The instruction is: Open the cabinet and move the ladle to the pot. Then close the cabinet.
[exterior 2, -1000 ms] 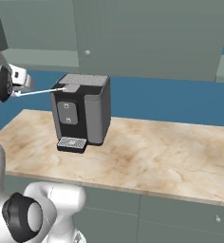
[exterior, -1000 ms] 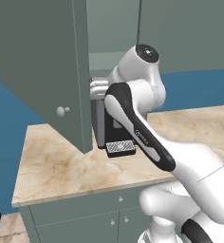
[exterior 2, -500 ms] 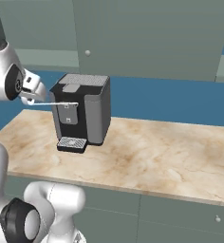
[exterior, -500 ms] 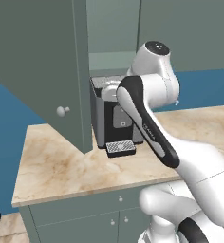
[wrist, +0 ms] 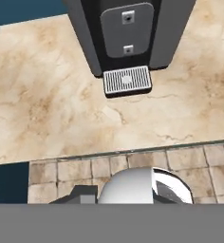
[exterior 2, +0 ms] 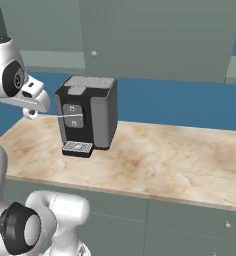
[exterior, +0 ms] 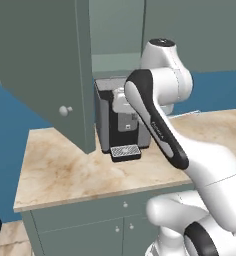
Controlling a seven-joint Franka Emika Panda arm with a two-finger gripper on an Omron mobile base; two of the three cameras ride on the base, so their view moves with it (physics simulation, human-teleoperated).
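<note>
Cabinet (exterior: 50, 65) door cut off at the top and left edges of the left base view. Coffee machine (exterior: 117, 117) partly hidden there behind the arm (top cropped in the hand view too). Ladle (exterior 2: 52, 115) bowl half tucked under the gripper (exterior 2: 32, 107); finger gap too small to judge.

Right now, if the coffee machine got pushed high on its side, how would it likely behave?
The coffee machine is a rigid box on a flat base, so it would probably slide across the smooth marble counter rather than roll. It stands taller than it is wide, so a high push might tip it. Its bulk suggests it is fairly heavy.
</note>
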